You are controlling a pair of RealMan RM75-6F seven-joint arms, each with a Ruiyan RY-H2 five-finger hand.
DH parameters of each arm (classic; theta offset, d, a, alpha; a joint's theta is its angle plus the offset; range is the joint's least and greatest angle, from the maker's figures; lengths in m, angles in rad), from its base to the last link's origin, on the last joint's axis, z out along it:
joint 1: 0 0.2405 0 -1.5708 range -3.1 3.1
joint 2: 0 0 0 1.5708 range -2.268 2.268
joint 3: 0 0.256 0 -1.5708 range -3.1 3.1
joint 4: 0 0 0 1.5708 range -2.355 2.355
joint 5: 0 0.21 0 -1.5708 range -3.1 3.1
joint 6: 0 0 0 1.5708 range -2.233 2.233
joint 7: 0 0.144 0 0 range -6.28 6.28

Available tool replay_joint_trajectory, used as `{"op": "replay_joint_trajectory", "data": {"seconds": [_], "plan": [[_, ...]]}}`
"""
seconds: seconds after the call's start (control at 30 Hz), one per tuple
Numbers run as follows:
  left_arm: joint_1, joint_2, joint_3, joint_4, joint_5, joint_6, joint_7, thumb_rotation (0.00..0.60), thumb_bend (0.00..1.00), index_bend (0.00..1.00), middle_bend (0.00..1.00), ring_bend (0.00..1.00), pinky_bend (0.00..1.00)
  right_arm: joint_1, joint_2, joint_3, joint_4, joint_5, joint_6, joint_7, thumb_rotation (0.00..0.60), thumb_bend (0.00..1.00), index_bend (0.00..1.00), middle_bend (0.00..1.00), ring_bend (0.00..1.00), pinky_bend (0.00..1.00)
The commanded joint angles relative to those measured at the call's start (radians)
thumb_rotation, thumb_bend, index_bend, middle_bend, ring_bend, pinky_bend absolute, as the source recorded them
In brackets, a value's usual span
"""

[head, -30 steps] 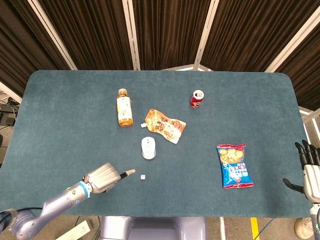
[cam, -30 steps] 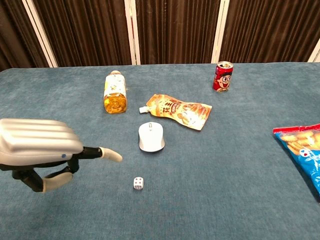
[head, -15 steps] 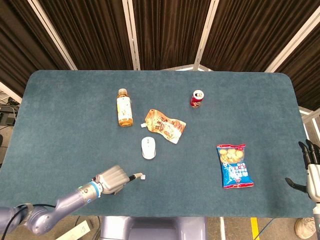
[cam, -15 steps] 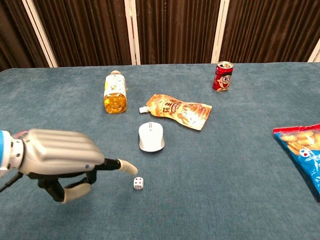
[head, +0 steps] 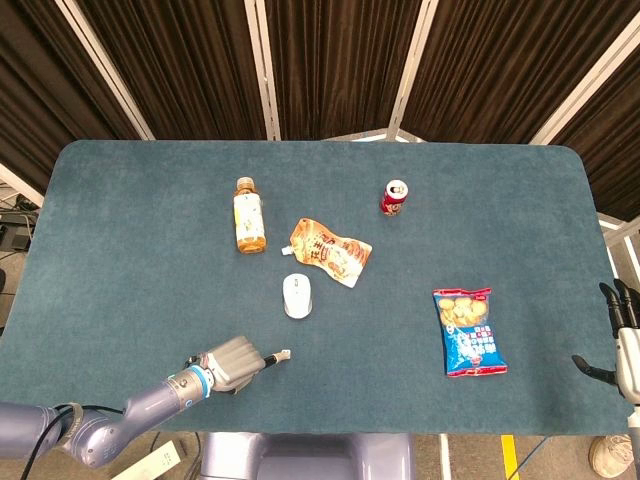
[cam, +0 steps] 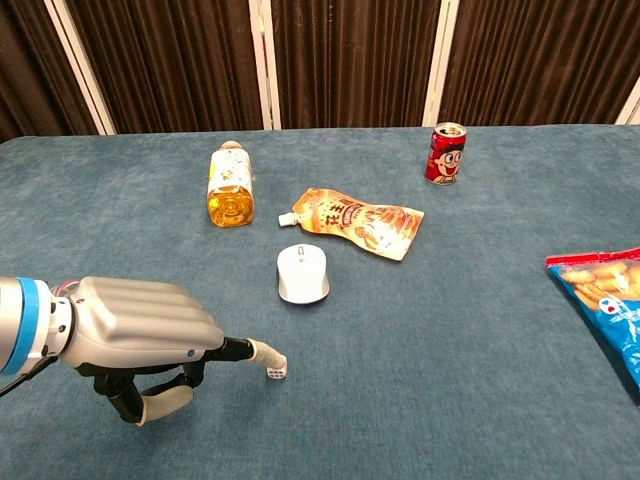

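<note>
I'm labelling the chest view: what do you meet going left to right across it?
Left hand → bottle → die → mouse → pouch → can → snack bag.

White black-dotted die, silver robot hand, teal table.

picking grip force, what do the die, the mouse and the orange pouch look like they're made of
Die: small white cube with dark pips, looks like hard plastic; left hand has a fingertip on it.
Mouse: smooth matte white shell, probably hard plastic.
Orange pouch: glossy, wrinkled printed film with a white spout, likely soft plastic or foil laminate.
</note>
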Motion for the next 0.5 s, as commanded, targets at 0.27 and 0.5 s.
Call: {"op": "replay_joint_trajectory", "data": {"seconds": [0.27,0.5], "plan": [[-0.014,0.007,0.042,-0.004,-0.012,0.027,-0.03,0.6,0.72,0.0,0.74,0.8,0.8,0.0,-0.004,-0.003,0.002,-0.004,0.001,-0.008,0.6,0.02,0.0,0.0,0.0,0.0],[0.002,0.041,0.078,-0.026,0.01,0.057,-0.049,0.6,0.73,0.0,0.74,0.8,0.8,0.001,-0.009,-0.005,-0.001,-0.007,0.003,-0.024,0.6,0.02,0.0,0.0,0.0,0.0]]}}
